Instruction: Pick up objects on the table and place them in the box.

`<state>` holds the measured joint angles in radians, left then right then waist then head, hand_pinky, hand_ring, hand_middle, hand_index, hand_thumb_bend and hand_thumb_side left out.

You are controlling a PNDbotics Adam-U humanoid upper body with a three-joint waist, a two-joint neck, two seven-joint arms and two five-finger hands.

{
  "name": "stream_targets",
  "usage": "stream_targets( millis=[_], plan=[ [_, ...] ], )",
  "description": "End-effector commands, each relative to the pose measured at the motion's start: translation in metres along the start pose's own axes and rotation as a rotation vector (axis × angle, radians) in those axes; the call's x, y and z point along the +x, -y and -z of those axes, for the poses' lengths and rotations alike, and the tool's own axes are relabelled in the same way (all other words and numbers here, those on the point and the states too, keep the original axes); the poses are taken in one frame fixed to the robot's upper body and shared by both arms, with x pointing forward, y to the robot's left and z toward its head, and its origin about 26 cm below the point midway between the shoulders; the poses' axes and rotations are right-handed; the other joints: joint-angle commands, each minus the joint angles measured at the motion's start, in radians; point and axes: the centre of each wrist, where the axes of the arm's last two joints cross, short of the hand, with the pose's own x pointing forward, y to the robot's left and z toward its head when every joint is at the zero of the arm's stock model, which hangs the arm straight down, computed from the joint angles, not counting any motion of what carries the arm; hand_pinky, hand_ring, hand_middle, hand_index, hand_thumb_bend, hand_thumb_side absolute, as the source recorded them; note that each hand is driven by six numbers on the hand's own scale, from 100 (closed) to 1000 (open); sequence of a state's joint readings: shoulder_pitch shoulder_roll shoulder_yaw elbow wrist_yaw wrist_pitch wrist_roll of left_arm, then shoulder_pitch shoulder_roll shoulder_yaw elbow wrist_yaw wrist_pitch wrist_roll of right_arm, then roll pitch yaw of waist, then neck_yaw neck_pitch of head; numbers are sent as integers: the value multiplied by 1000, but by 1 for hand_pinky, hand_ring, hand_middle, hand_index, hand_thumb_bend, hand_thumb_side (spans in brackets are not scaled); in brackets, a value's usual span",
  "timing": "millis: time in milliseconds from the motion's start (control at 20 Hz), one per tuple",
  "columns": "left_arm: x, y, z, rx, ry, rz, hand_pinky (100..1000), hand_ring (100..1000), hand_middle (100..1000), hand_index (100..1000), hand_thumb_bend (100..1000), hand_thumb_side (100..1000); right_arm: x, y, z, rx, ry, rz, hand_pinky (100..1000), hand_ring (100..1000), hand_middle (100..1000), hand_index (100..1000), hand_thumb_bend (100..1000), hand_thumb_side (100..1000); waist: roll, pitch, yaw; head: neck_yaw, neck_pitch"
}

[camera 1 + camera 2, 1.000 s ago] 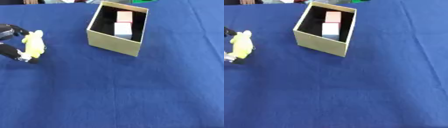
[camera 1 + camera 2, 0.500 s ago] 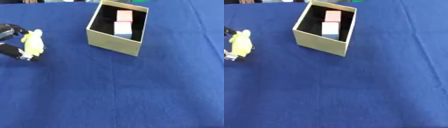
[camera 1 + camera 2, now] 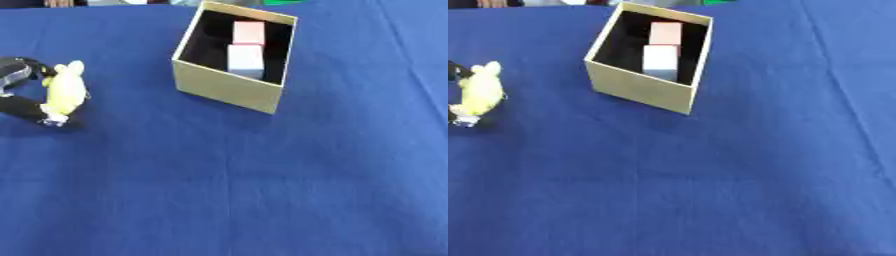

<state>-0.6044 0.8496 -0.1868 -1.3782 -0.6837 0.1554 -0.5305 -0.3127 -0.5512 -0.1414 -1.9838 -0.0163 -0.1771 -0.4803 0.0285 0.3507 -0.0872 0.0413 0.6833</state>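
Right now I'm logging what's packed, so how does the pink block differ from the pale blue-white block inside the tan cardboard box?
The pink block lies at the far end of the tan cardboard box; the pale blue-white block lies nearer. The pink one looks shorter, the pale one longer. Both are box-shaped, sit in the box and appear to touch end to end.

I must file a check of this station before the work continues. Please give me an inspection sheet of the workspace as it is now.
Surface: blue tablecloth, bare in the near half.
Job's things: open cardboard box holding a pink block and a pale block; yellow soft toy at the left.
Clutter: nothing seen.
Hands: left hand, fingers curled round the yellow soft toy; right hand not in view.
Cables: nothing seen.
Surroundings: unclear shapes at the far edge.
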Motion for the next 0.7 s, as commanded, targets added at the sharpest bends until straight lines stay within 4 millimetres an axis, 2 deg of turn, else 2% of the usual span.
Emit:
stream_targets(
  millis=[50, 250, 700],
  plan=[
    [-4, -10, -3, 22, -8, 3, 827, 875, 843, 905, 821, 638, 6, 3, 7, -8, 34, -12, 850, 727, 662, 771, 100, 818, -2, -18, -2, 2, -14],
    [-6, -8, -1, 22, -7, -17, 825, 871, 835, 898, 779, 657, 6, 3, 7, -12, 32, -16, 850, 727, 662, 771, 100, 817, -2, -19, -4, 3, -17],
    [-9, -7, -1, 30, -19, -40, 805, 849, 796, 861, 602, 729, 6, 3, 7, -18, 27, -22, 851, 728, 663, 771, 100, 818, 0, -16, -6, 5, -18]
  ],
)
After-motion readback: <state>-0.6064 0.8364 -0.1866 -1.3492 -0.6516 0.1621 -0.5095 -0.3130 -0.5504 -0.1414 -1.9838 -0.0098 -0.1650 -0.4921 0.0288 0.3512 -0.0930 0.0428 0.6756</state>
